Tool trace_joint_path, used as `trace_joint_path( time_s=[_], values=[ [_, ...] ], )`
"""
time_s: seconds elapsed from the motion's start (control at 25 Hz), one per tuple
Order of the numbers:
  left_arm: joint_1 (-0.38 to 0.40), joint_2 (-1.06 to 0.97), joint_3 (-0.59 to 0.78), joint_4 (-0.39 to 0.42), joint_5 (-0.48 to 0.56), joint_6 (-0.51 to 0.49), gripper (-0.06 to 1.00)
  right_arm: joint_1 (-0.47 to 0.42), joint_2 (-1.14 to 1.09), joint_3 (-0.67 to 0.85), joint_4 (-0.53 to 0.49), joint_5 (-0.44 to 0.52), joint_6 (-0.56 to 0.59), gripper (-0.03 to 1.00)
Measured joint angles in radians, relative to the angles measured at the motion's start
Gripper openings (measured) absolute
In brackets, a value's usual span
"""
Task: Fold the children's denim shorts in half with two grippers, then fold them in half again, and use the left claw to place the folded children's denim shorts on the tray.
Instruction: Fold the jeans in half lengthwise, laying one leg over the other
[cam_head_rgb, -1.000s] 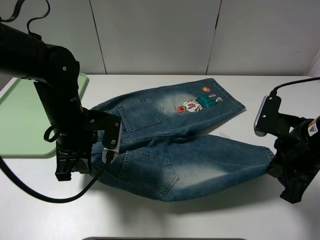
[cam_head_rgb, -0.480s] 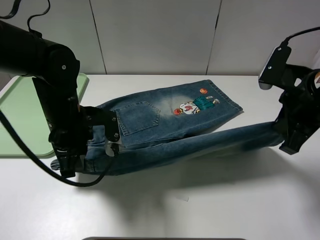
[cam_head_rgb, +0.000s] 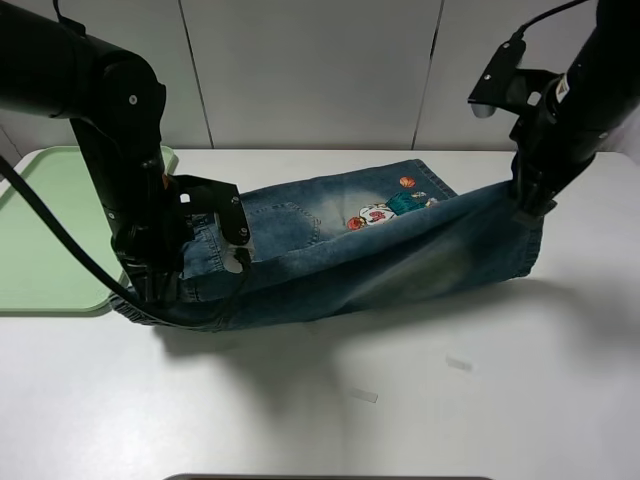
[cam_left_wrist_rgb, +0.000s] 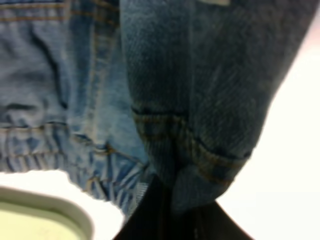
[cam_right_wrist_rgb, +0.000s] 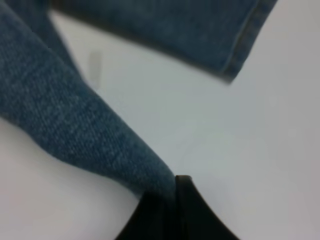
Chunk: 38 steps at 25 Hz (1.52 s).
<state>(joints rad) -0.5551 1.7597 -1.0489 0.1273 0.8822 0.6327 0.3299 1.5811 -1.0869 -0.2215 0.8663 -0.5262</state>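
Across the middle of the white table (cam_head_rgb: 400, 400), from the high camera: small faded blue-green denim shorts (cam_head_rgb: 390, 250) with a cartoon patch, strung between two black pincers. Near half raised off the surface as a sagging band; far half lying flat behind it, back pocket and patch facing up. Left claw (cam_head_rgb: 148, 303) low at the left end, clenched on the waistband side. Right gripper (cam_head_rgb: 527, 205) high at the right, pinched on the leg hem. Large pale-green rimmed plastic tray (cam_head_rgb: 40, 230) at the far left, just beside the waistband end. Judged to be partway through the first fold, with the near half lifted and not yet laid over the far half. Next move probably calls for carrying both pinched ends toward the far side together, lowering evenly so the edges meet, then letting go.

From the left wrist: thick wad of orange-stitched denim (cam_left_wrist_rgb: 200, 100) clamped in the shut claw (cam_left_wrist_rgb: 175, 212), gathered elastic alongside, rounded tray corner (cam_left_wrist_rgb: 40, 220) close by.

From the right wrist: hem corner (cam_right_wrist_rgb: 75, 130) nipped tight in the dark gripper (cam_right_wrist_rgb: 172, 200), cloth running taut above the table, with the other leg's hem flat beyond.
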Motion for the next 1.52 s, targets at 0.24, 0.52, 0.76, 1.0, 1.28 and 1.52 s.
trace_joint_path(
  time_s=[0.24,0.52,0.76,1.0,1.28,1.52],
  values=[
    [0.000,0.000,0.000,0.131,-0.039,-0.137,0.02,0.000,0.149,-0.187,-0.001,0.021,0.000,-0.03],
    [0.004,0.000,0.000,0.258,-0.104,-0.280,0.02,0.000,0.284,-0.348,0.016,0.024,-0.011,-0.03],
    [0.076,0.000,0.000,0.271,-0.170,-0.336,0.02,0.000,0.358,-0.407,0.020,-0.002,-0.030,-0.03],
    [0.148,0.000,0.000,0.271,-0.240,-0.336,0.02,0.000,0.402,-0.443,0.030,-0.060,-0.053,-0.03],
    [0.201,0.001,0.000,0.271,-0.362,-0.336,0.02,-0.032,0.452,-0.476,0.052,-0.094,-0.053,-0.03],
    [0.214,0.038,-0.002,0.291,-0.412,-0.337,0.02,-0.060,0.468,-0.476,0.075,-0.144,-0.053,-0.03]
  ],
)
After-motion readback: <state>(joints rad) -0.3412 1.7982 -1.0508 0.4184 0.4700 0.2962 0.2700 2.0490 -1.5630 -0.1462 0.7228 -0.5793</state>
